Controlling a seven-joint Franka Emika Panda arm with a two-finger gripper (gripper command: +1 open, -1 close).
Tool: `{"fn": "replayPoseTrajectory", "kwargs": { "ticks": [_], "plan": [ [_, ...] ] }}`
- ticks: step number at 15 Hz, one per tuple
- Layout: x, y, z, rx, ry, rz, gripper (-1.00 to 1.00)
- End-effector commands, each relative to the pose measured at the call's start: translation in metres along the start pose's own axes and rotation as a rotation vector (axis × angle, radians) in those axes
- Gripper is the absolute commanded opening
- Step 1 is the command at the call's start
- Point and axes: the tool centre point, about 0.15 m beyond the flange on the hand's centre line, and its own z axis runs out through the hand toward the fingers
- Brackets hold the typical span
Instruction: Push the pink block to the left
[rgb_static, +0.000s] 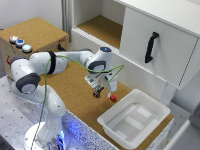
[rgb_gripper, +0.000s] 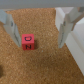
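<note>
On the exterior view's left, three round push-buttons (rgb_static: 20, 43) with pale rims sit in a row on top of a cork-covered box (rgb_static: 42, 32). Just beside it, the white arm (rgb_static: 45, 67) rises from its base on the perforated metal surface and reaches across the cork bench (rgb_static: 75, 95) toward the middle. A green cable (rgb_static: 75, 62) loops along the arm to the wrist.

At the centre, the tool (rgb_static: 102, 92) hangs low over the bench, pointing down. The pink block (rgb_static: 113, 97) lies on the cork just beside the tool, on the side toward the exterior view's right, and close to the far-left side of the white plastic bin (rgb_static: 135, 117), which takes up the bench's lower right. Behind it stands a white cabinet with a black handle (rgb_static: 151, 47) on its door.

From the wrist view, the tool (rgb_gripper: 36, 27) stands wide open, its pale fingers (rgb_gripper: 65, 27) well apart and holding nothing. The pink block (rgb_gripper: 28, 41) rests flat on the cork between them, nearer to one finger (rgb_gripper: 7, 20) than to the other, and a dark mark shows on its top face. Whether that nearer finger touches the block cannot be told; a thin strip of cork seems to show between them.
</note>
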Motion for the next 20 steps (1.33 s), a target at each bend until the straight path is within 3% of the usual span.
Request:
{"fn": "replayPoseTrajectory", "kwargs": {
  "ticks": [1, 6, 10, 15, 20],
  "plan": [
    [0.031, 0.007, 0.023, 0.034, -0.014, -0.038, -1.0],
    [0.042, 0.013, 0.056, 0.0, -0.03, -0.027, -1.0],
    [0.054, 0.022, 0.076, 0.044, -0.015, 0.007, -1.0],
    [0.064, 0.015, 0.098, 0.002, -0.03, -0.022, -1.0],
    [0.068, 0.003, 0.11, 0.018, -0.018, -0.03, -1.0]
  ]
}}
